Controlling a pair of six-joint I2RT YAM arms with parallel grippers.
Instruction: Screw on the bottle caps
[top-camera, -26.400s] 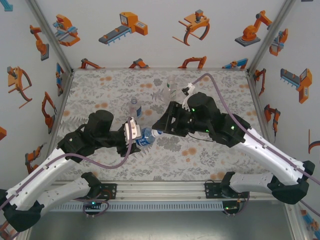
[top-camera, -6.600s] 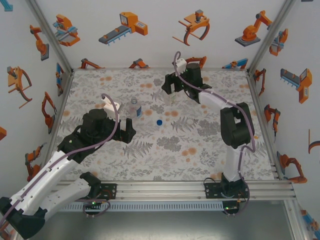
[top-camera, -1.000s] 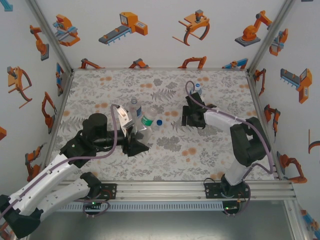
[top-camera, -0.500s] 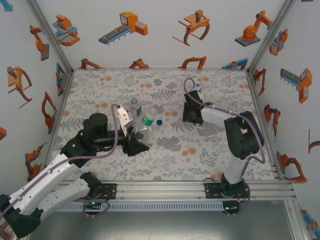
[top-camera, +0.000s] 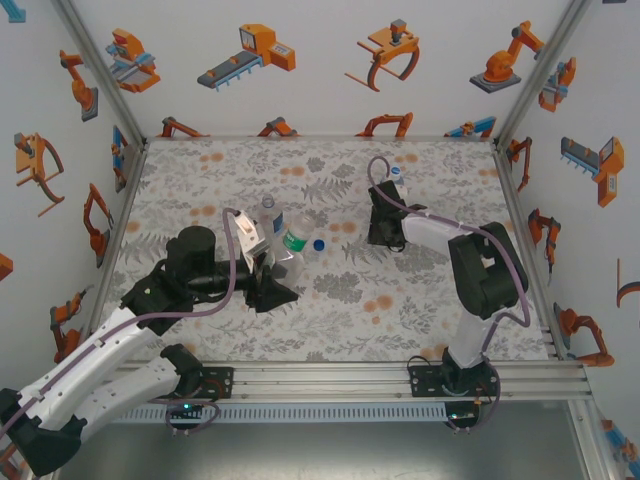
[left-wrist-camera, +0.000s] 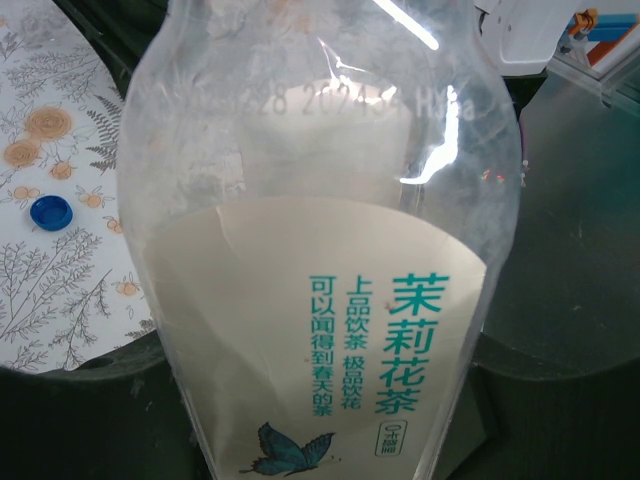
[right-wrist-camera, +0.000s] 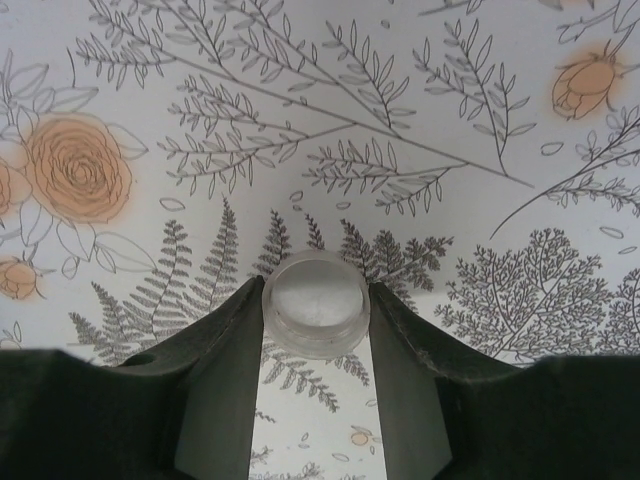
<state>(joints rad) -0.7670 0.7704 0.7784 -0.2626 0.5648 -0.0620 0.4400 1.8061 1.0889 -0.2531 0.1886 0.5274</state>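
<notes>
Nearest me, just left of the blue cap (top-camera: 318, 243), my left gripper (top-camera: 272, 262) is clamped around the tilted green-label bottle (left-wrist-camera: 320, 300). Right of that cap, my right gripper (right-wrist-camera: 316, 312) pinches a white cap (right-wrist-camera: 315, 298) between its fingertips. Farther back and right of it stands a small bottle (top-camera: 396, 174).
</notes>
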